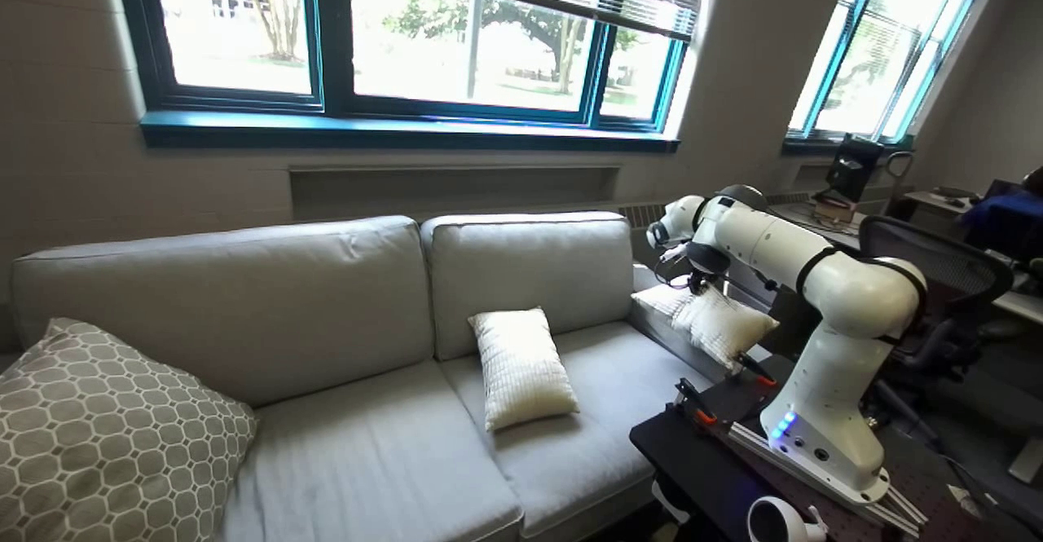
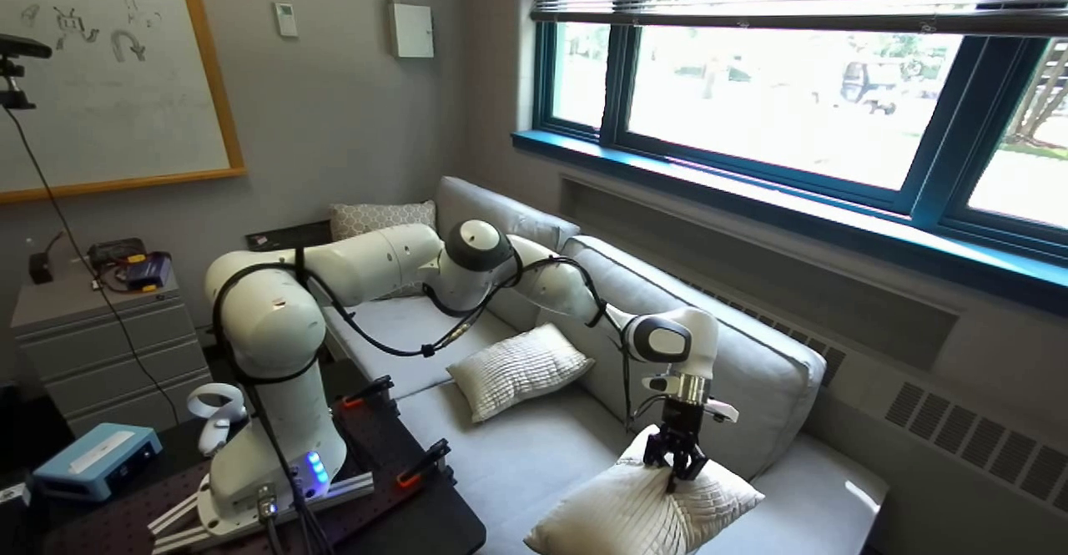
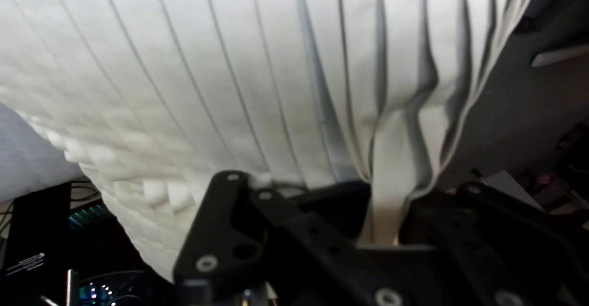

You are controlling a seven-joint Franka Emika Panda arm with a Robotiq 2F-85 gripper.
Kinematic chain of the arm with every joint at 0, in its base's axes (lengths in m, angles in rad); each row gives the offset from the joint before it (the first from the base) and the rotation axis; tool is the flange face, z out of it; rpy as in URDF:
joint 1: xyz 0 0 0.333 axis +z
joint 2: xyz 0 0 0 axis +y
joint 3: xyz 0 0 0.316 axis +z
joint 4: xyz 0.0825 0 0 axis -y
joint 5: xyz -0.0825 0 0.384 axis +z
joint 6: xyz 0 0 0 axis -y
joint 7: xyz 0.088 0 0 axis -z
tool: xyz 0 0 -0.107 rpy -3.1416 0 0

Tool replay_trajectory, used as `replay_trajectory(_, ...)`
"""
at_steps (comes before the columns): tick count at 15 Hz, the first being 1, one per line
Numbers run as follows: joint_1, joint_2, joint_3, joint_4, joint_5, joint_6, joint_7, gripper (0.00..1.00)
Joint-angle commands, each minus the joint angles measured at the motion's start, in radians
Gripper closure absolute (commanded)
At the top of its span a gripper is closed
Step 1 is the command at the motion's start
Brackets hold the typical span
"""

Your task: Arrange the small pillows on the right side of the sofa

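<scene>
I couldn't read the scrawls on the whiteboard. The gripper, jaws pinched tight on soft pleats, held one plump white pillow near the padded armrest of the sofa; its ribbed twin lay on the seat cushion, bare fabric stretching between them.

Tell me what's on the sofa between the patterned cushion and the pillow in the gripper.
The other small white pillow, lying on the sofa; both exterior views show it.
</scene>
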Motion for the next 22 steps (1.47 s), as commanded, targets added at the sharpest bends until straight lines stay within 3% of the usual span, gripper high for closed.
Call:
replay_trajectory(1, -0.087, 0.0, 0.075, 0.172, -0.065, -0.011, 0.0, 1.0)
replay_trajectory(7, -0.143, -0.002, 0.186, 0.266, -0.134, -0.022, 0.0, 1.0)
replay_trajectory(18, -0.169, -0.002, 0.218, 0.283, -0.171, -0.092, 0.0, 1.0)
replay_trajectory(19, -0.174, -0.002, 0.222, 0.289, -0.165, -0.099, 0.0, 0.75)
replay_trajectory(20, -0.176, -0.002, 0.223, 0.291, -0.162, -0.104, 0.0, 0.75)
replay_trajectory(22, -0.185, -0.002, 0.231, 0.306, -0.16, -0.12, 0.0, 0.61)
